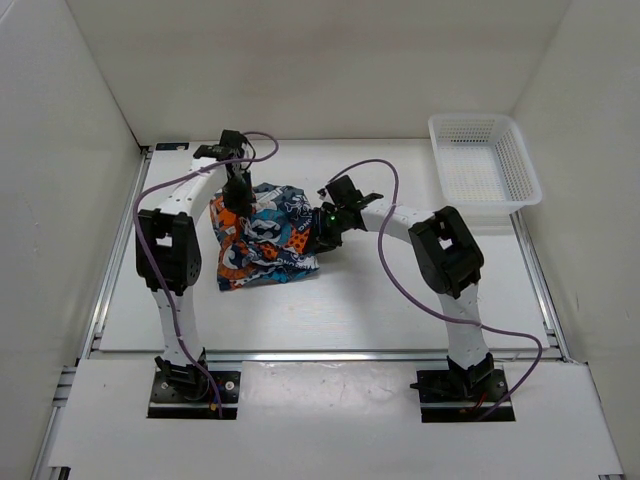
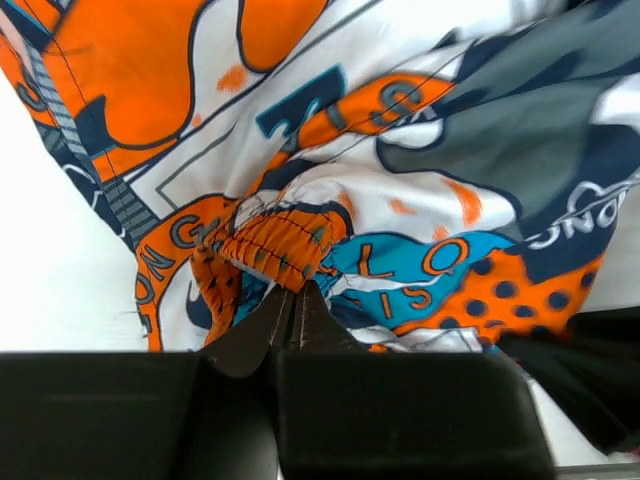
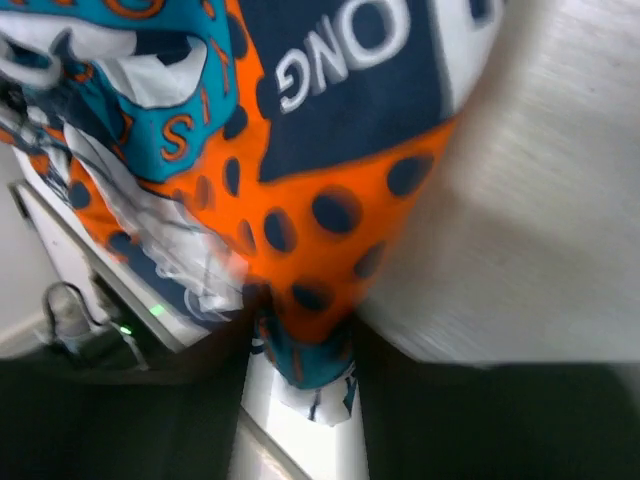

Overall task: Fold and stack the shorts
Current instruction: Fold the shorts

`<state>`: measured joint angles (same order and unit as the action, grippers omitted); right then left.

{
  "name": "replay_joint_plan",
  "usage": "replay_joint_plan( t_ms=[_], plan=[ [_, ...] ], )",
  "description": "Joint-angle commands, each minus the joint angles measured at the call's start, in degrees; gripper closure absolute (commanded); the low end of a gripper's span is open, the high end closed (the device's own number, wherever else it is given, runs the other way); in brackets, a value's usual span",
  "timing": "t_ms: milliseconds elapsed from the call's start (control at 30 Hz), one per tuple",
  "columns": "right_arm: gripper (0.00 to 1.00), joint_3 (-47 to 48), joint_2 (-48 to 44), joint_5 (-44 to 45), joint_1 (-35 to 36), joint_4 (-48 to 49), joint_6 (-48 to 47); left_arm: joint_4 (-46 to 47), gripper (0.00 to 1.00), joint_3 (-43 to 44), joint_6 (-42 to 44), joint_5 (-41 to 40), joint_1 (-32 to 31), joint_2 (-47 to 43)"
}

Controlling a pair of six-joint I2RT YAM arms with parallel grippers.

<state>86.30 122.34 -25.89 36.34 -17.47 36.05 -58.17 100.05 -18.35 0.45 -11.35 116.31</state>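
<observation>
Top external: shorts (image 1: 262, 238) bunched mid-counter (image 1: 380, 310), left of centre. Soft, light, floppy, probably slippery; best pinched at elastic waistband (image 2: 275, 240) or a hem. Left pincer (image 1: 238, 195) clamped on waistband at far-left edge; right pincer (image 1: 323, 238) closing on right-edge fabric.

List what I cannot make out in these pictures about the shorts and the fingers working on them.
1. Right wrist view: motion blur. It is unclear whether the right fingers clamp the shorts or only straddle them.
2. Left wrist view: the shorts run off the top and right edges, so their overall shape is unseen.
3. Top view: the shorts lie bunched, partly under both arms. The leg openings cannot be made out.
</observation>
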Motion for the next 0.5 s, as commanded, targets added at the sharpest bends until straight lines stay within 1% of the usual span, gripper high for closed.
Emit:
replay_joint_plan(
  t_ms=[0, 33, 100, 233, 300, 400, 433, 467],
  plan=[
    [0.77, 1.67, 0.18, -3.11, 0.05, 4.12, 1.65, -1.23, 0.90, 4.35, -0.28, 1.39, 0.02, -1.88],
    [0.87, 1.15, -0.43, -2.59, 0.05, 4.12, 1.65, -1.24, 0.90, 4.36, -0.28, 1.40, 0.02, -2.57],
    [1.00, 0.37, -3.32, 0.74, 0.05, 3.42, 0.96, -1.77, 0.90, 5.68, -0.28, 1.92, 0.02, -4.07],
    [1.00, -3.94, -9.83, 6.63, 0.05, 1.31, -0.36, -2.82, 0.90, 5.68, -0.28, 3.85, 0.02, -7.50],
    [1.00, -6.84, -13.44, 8.57, 0.05, -1.32, -1.95, -3.43, 0.90, 5.68, -0.81, 5.52, 0.02, -9.86],
    [1.00, -11.93, -18.27, 12.26, 0.05, -4.23, -3.71, -3.44, 0.90, 3.58, -1.51, 8.33, 0.02, -13.37],
    [1.00, -13.60, -19.76, 13.05, 0.05, -5.02, -4.41, -3.44, 0.90, 1.57, -1.51, 10.60, 0.02, -14.26],
    [1.00, -16.66, -22.39, 13.84, 0.05, -5.63, -5.20, -3.44, 0.90, 0.42, -2.12, 11.15, 0.02, -14.97]
  ],
)
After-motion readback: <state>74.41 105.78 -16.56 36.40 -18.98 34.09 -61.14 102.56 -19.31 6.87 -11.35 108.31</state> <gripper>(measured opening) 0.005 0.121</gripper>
